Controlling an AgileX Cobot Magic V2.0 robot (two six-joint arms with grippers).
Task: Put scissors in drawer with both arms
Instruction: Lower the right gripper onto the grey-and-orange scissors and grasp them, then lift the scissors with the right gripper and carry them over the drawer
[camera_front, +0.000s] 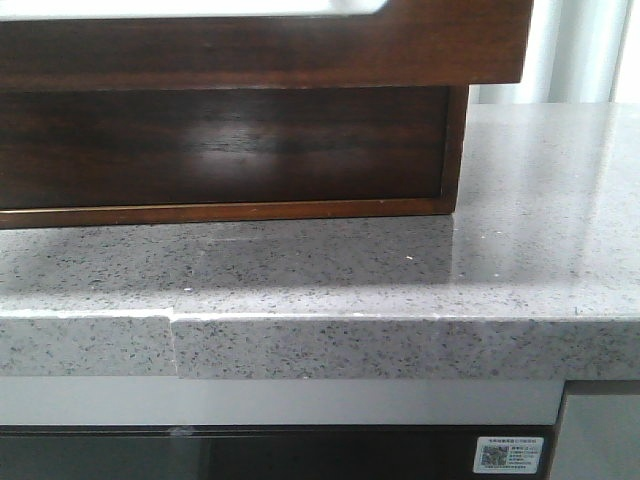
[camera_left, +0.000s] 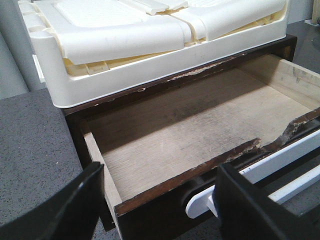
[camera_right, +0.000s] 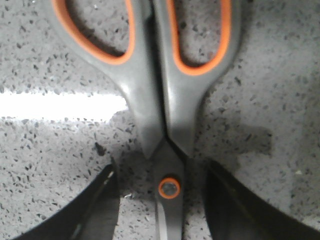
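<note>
Looking at the big stuff first: the drawer (camera_left: 190, 135) is pulled out and bare inside, with the left gripper (camera_left: 165, 205) hanging wide open right at its front edge. The scissors (camera_right: 160, 100) lie flat on the speckled countertop (camera_right: 45, 160), long axis running straight between the right gripper's (camera_right: 162, 200) spread fingers, pivot screw (camera_right: 169, 188) centred. Right arm's clearly the nearer one.

Drawer (camera_left: 200, 130) pulled open, bare inside, reachable from above; cream crate (camera_left: 100, 60) on cabinet top overhangs back edge; white handle (camera_left: 260, 170) along front
</note>
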